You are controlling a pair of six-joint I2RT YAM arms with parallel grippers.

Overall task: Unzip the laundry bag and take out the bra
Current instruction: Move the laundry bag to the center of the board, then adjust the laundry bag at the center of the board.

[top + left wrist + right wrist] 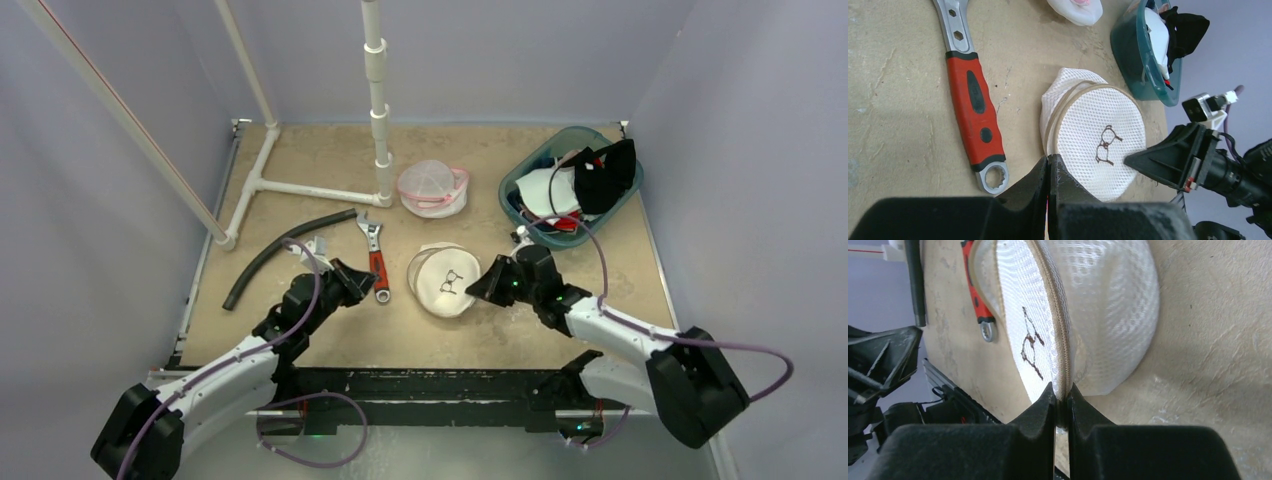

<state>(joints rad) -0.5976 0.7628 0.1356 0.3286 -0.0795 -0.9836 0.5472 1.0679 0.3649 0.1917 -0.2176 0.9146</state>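
A round white mesh laundry bag [440, 282] with a tan zipper [1055, 330] and a brown glasses drawing lies at the table's middle; it also shows in the left wrist view [1093, 140] and the right wrist view [1108, 315]. The bra is hidden. My right gripper [472, 288] is shut on the bag's zipper seam [1062, 392] at its right edge. My left gripper [368, 283] is shut and empty, its tips [1049, 159] just left of the bag's edge, beside the wrench.
A red-handled wrench [375, 258] lies left of the bag. A black hose [285, 252] and a white pipe frame [300, 188] are farther left. A pink-trimmed mesh bag [432, 188] sits behind. A teal basket [520, 180] of clothes stands at the back right.
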